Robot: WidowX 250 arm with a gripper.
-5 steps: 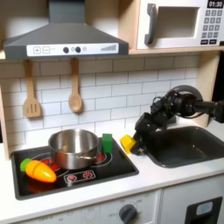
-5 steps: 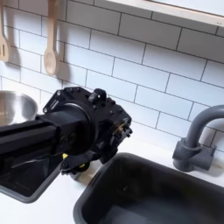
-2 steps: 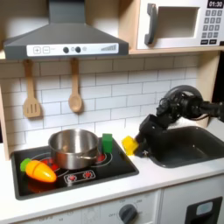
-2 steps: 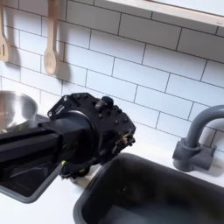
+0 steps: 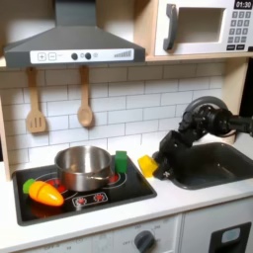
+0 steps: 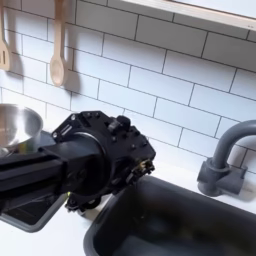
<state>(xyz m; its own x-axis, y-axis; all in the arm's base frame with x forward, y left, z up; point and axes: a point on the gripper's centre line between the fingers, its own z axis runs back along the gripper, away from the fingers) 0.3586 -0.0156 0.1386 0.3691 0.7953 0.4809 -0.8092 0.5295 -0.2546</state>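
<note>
Yellow plastic piece (image 5: 146, 163) lies on the white desk (image 5: 178, 203) in the strip between the stove top (image 5: 99, 198) and the sink (image 5: 225, 156). Seen in the first exterior view, that puts it at 3 o'clock from the steel pot (image 5: 84, 166), just past the green block (image 5: 121, 161), and at 9 o'clock from the sink.

Gripper (image 5: 156, 164) is low, with its tip against or just beside the yellow piece on the piece's 3 o'clock side. The arm reaches in over the sink from 3 o'clock.

Fingers: wide apart. The black wrist housing (image 6: 110, 160) covers most of them in the second exterior view, and they show only small in the first exterior view.

Judgement: grasp stage at the yellow piece, contact likely, hold unconfirmed.

Next move calls for a firm, centred grip before any lift. It also needs clearance from the green block at 9 o'clock and the sink edge at 3 o'clock.

Other items:
- Orange-and-yellow toy vegetable (image 5: 42, 191), front of the stove, well apart.
- Grey faucet (image 6: 225, 155), at 3 o'clock in the second exterior view.
</note>
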